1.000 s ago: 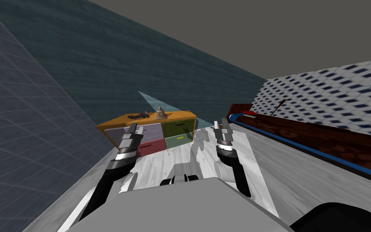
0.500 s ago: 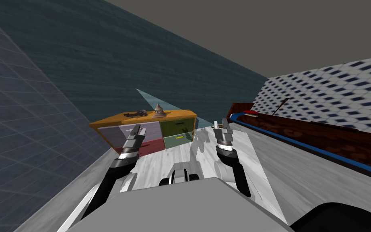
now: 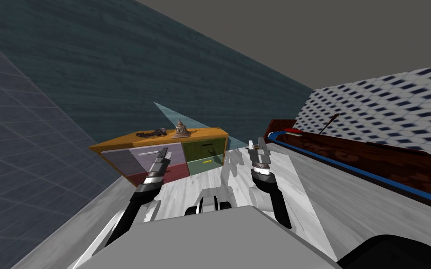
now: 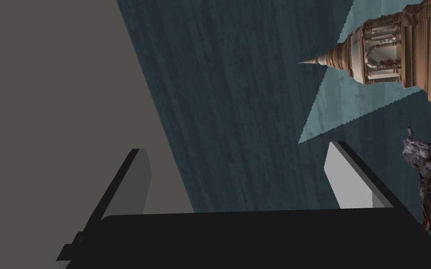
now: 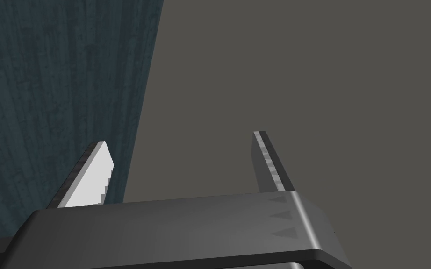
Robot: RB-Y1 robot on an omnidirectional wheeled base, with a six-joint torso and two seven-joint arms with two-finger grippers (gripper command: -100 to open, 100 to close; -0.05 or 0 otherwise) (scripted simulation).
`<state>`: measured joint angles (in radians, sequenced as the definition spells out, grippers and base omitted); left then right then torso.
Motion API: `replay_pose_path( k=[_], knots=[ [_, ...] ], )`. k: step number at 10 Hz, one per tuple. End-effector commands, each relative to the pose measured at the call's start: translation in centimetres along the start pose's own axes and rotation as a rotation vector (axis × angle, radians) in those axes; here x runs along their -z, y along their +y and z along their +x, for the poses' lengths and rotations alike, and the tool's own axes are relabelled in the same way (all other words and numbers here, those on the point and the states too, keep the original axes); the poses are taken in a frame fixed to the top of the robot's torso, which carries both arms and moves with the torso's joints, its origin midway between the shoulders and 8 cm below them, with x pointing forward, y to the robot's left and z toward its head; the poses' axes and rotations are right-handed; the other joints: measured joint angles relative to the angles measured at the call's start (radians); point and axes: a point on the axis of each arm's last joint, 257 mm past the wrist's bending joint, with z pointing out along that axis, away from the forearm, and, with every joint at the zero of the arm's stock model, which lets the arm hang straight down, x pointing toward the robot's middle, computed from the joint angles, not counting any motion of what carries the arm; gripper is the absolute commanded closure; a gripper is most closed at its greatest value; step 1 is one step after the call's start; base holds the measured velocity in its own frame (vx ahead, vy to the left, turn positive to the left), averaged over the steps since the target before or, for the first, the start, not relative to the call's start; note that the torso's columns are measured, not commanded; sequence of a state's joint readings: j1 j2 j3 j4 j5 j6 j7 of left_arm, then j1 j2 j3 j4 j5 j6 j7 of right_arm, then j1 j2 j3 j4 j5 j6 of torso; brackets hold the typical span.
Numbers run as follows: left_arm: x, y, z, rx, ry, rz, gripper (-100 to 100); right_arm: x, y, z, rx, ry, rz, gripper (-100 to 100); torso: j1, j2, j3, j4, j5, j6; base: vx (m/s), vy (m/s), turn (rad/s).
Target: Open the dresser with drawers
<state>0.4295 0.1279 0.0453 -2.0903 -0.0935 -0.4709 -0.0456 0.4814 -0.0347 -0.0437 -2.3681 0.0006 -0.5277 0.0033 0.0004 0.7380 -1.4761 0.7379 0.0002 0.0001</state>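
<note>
Dresser (image 3: 199, 150) sat at my 11 o'clock against the teal wall, drawer fronts flush. Left claw (image 3: 164, 151) hung in front of its lilac drawer (image 3: 177, 154), fingers apart (contact unclear). Right claw (image 3: 256, 141) was up at 1 o'clock, fingers apart, gripping nothing. Tower ornament (image 3: 180, 128) stood on the dresser top.

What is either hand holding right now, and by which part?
Nothing. The left hand is open and empty, raised near the dresser. The right hand is open and empty too.
</note>
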Motion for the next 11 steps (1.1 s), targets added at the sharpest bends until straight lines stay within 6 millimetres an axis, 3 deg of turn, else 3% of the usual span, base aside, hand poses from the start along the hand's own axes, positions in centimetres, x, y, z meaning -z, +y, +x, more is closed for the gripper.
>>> replay_pose_path(
  k=[1,11],
  knots=[
    [0.6,2.6,0.1,-0.013,0.009,-0.045,-100,0.0,0.0,0.0,0.000,0.000,0.000,0,0.000,0.001,0.001,0.000,0.000,0.000,0.123,-0.067,0.002],
    [3.1,11.5,0.4,-0.062,0.050,-0.194,-100,0.0,0.0,0.0,0.000,0.000,0.000,0,-0.001,0.000,0.000,0.000,0.000,0.000,0.115,-0.063,0.003]
  ],
)
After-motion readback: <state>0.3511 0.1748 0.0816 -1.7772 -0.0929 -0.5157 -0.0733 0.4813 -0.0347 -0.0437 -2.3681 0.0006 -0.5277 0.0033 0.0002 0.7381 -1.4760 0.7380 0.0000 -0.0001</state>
